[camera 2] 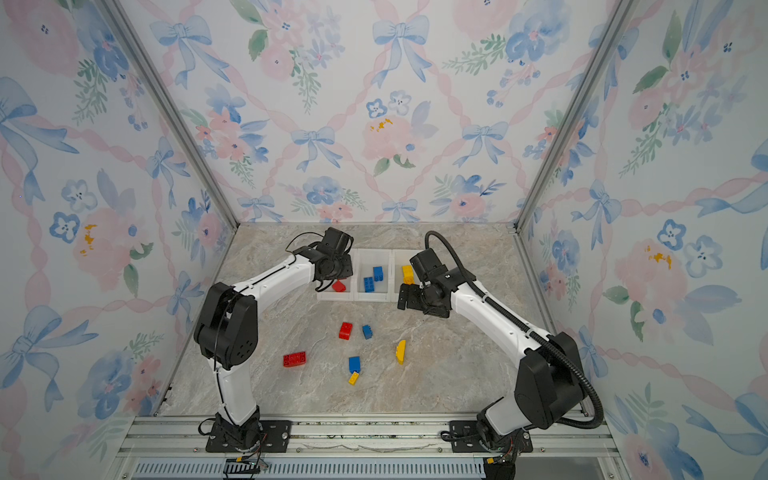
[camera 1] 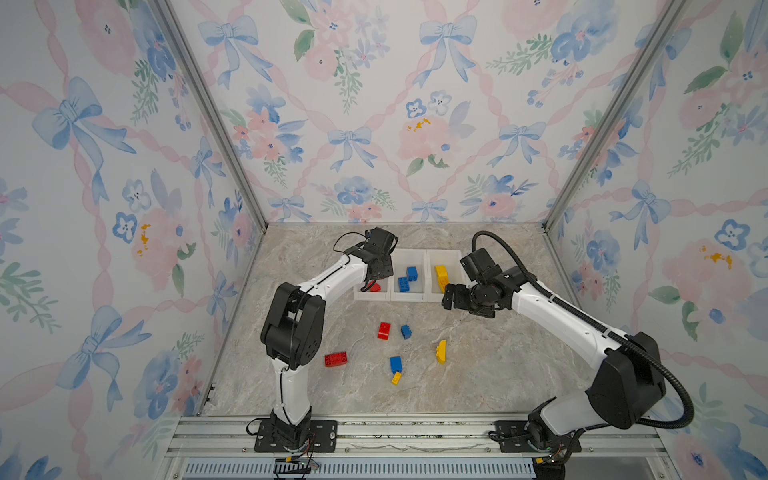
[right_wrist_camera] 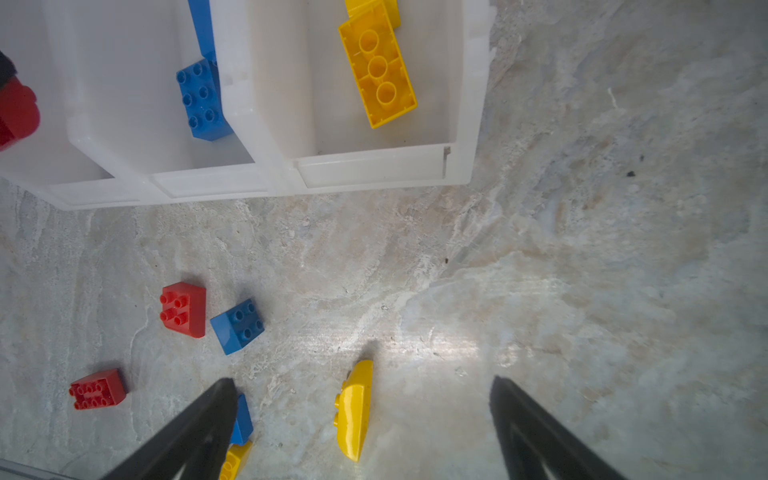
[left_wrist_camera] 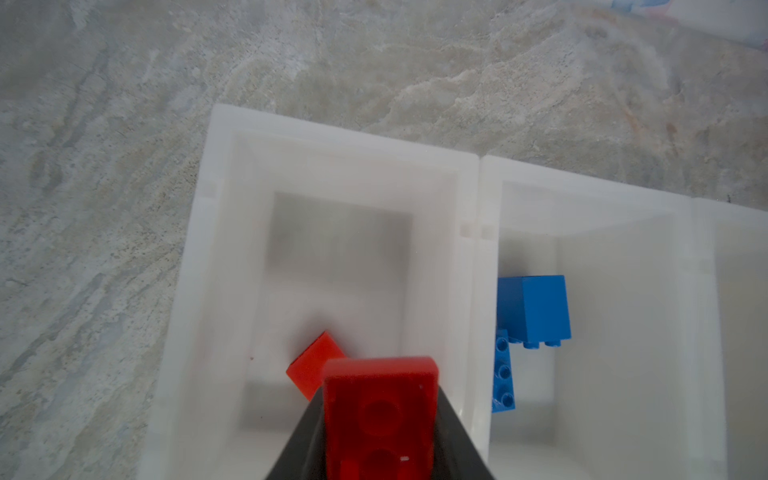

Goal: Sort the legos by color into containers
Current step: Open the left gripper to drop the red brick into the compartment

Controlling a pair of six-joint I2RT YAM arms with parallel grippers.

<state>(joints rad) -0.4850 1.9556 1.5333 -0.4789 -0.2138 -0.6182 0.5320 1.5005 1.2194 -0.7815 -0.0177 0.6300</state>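
Nearest us, low in the centre of both top views, six legos (camera 2: 354, 364) lie loose on the marble table (camera 1: 478, 374). A small yellow brick (camera 1: 396, 377) sits just below a blue brick (camera 1: 395, 364) and seems to touch it. A long red brick (camera 1: 336, 358) lies to their left and a curved yellow piece (camera 1: 441, 351) to their right. A little higher in the frame, a red sloped brick (camera 1: 384, 331) and a small blue brick (camera 1: 406, 331) sit close together but apart.

Further up, right of centre, we find the right gripper (right_wrist_camera: 361, 388) hanging over bare table just in front of the containers (camera 1: 409, 297). Its jaws are spread wide with nothing between them; in its wrist view the curved yellow piece lies on the table beneath the gap.

Beyond it, the three joined white bins stand in a row across the middle of the frame. The right-hand bin (camera 1: 446, 252) holds yellow bricks (camera 1: 441, 275), the middle bin (camera 1: 409, 252) a blue pair (camera 1: 403, 284), and the left bin (camera 1: 370, 296) a lone red brick (camera 1: 375, 286) lying on its floor.

Over that left bin hangs the left gripper (left_wrist_camera: 379, 440). Its jaws are closed part-way on a red lego (left_wrist_camera: 380, 395), pinched between the two dark fingers (left_wrist_camera: 457, 440) and held above the bin's floor — clear of the lone red brick below it.
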